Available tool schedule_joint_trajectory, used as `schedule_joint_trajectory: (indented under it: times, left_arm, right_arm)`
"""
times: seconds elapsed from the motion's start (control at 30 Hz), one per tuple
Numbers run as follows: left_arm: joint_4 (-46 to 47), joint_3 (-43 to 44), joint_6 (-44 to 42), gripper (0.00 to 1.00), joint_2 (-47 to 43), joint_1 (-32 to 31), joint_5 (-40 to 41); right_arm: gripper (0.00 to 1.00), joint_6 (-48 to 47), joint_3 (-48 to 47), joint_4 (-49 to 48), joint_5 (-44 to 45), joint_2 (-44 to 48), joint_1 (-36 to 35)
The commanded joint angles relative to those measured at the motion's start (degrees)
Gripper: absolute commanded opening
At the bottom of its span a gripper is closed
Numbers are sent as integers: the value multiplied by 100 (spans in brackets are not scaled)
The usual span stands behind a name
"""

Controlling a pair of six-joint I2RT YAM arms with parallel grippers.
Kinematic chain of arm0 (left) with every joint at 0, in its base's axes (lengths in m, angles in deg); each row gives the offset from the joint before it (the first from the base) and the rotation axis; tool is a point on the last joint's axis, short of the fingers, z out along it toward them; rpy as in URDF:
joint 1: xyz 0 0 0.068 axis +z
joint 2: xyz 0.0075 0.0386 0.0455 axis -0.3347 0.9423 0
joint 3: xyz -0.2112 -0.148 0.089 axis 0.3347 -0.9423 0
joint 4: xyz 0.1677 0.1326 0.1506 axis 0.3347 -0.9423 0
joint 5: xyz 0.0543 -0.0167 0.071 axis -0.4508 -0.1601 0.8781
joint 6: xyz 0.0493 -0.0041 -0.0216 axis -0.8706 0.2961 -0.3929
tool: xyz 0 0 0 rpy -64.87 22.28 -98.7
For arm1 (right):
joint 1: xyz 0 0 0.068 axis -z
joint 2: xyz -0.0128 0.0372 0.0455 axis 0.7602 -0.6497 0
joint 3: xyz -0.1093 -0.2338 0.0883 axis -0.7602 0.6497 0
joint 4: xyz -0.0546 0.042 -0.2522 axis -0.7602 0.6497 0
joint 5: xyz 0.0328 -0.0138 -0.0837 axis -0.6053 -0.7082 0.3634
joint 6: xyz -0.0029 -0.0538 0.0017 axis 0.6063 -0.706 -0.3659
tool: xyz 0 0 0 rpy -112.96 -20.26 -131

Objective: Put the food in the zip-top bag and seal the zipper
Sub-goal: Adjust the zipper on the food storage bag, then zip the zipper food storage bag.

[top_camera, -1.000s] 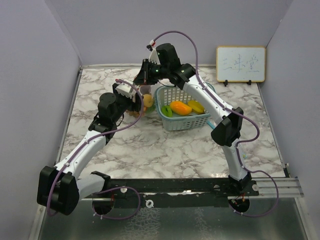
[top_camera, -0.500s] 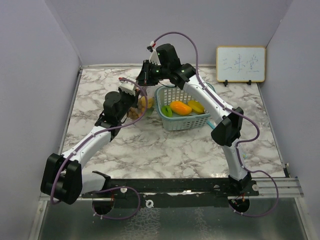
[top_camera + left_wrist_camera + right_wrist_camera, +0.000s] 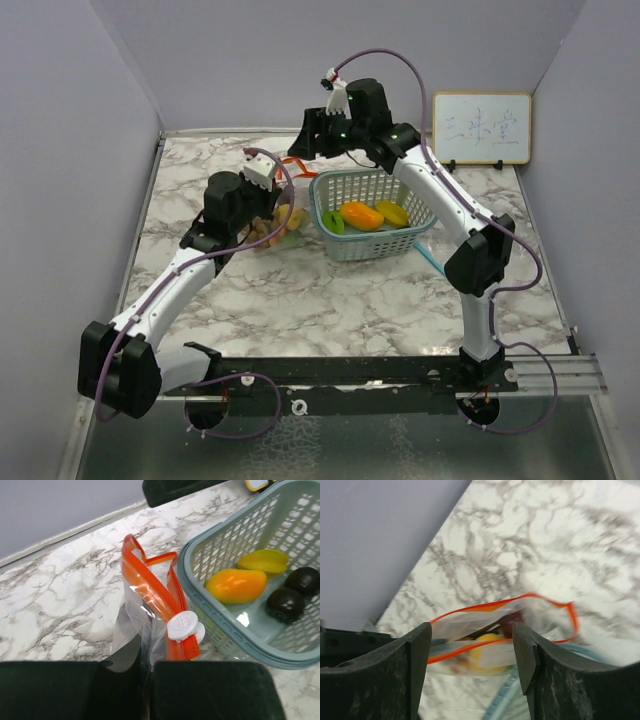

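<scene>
Right end effector (image 3: 304, 138) now off bag (image 3: 150, 587)

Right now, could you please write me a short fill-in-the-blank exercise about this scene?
The zip-top bag has a zipper strip coloured ___. Its slider is ___. The mango lies inside the pale teal ___. The right gripper, holding nothing, is ___.
Missing words: orange; white; basket; open.

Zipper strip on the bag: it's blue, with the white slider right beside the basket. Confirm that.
Not quite: the zipper strip is orange, not blue, as the left wrist view shows. Its white slider does sit right beside the basket.
</scene>
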State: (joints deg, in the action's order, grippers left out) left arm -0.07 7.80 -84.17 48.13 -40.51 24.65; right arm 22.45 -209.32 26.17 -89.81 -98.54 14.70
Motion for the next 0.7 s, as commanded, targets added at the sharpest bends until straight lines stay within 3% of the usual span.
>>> schedule_joint_trajectory:
  times: [0.0, 0.17, 0.37, 0.5, 0.67]
  left_arm:
    - [-1550, 1277, -129, 0, -355, 59, -698]
    - [-2928, 2274, -265, 0, -329, 90, -1086]
    - [-3658, 2685, -410, 0, -492, 139, -918]
    - [-3810, 2693, -344, 0, -540, 155, -956]
    - [-3784, 2839, -77, 0, -416, 175, -1364]
  right_arm:
    - [67, -2128, 96, -713, -572, 651, 165]
    - [67, -3012, -53, -518, -1615, 740, 183]
    - [56, -3528, -84, -726, -2989, 1145, 182]
    - [50, -3410, -315, -889, -3910, 1297, 174]
    - [49, -2772, 657, -1916, -4785, 1710, 151]
